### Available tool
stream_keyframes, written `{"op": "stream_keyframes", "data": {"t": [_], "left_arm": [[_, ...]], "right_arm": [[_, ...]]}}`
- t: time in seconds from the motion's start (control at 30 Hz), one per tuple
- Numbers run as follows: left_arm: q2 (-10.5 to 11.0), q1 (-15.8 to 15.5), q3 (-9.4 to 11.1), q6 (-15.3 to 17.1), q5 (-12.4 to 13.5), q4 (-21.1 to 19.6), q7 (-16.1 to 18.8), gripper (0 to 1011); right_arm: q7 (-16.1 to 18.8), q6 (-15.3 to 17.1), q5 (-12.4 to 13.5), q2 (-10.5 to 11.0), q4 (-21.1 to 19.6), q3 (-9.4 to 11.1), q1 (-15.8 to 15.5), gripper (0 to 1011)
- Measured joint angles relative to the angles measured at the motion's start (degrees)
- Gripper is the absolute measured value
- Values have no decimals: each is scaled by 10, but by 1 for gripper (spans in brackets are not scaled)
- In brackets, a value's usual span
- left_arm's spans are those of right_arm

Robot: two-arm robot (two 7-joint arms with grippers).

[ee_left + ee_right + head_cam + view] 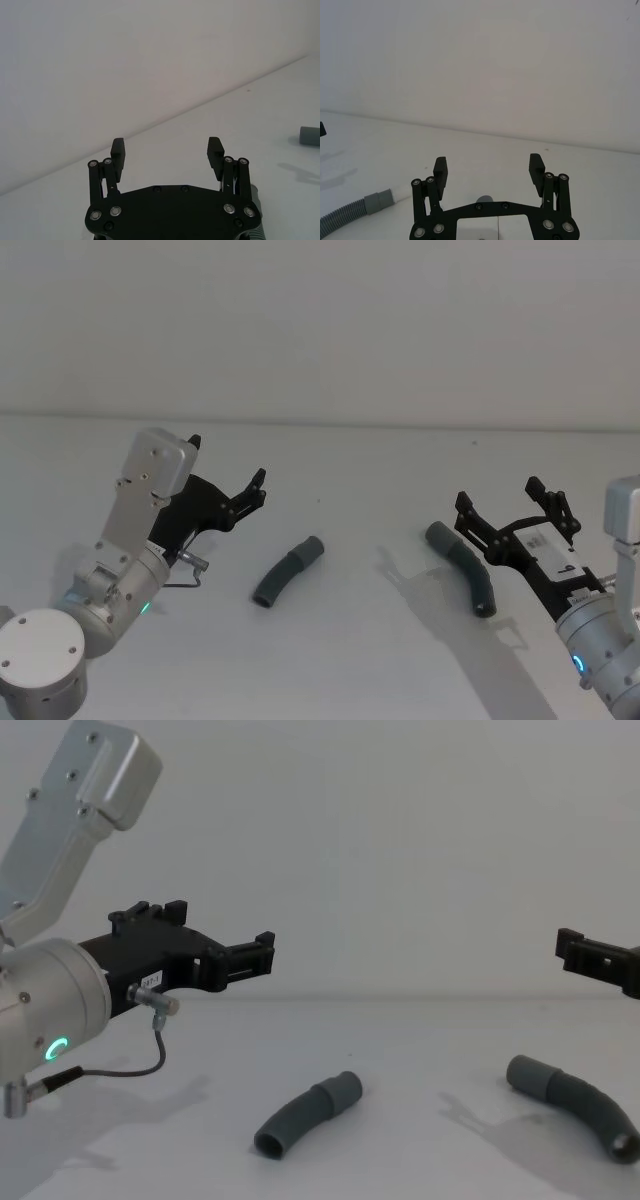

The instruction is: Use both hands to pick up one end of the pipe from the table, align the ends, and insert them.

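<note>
The left pipe piece (288, 573) lies flat near the middle of the table (350, 670), well short of its far edge. Its long axis runs on a slant. The thicker cuff (313, 547) points toward the far right and the plain open end toward the near left. The right pipe piece (465, 568) lies well apart from it, toward the table's right side. It slants the other way, with its cuff at the far-left end and its plain end at the near right. Both pieces bend gently, and the two cuffs are the ends nearest each other.

The left gripper (227, 462) hangs above the table to the left of the left pipe piece and touches nothing. Its two black fingers are spread wide with nothing between them, pointing forward and right. Its silver wrist (50, 1010) carries a green light and a thin cable (160, 1042). The right gripper (498, 493) hovers just beside the right pipe piece, on its right. Its fingers are likewise spread and empty, pointing forward and left.

The table is pale and matte, marked by the arms' shadows. Its far edge meets a plain white wall (320, 320).
</note>
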Motion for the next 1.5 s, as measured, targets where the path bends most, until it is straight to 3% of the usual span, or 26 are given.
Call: {"op": "stream_keyframes", "data": {"t": [1.5], "left_arm": [[-1,-2,0,11,-1,-1,-4,1002]], "right_arm": [[0,0,0,0,0,0,0,1001]]}}
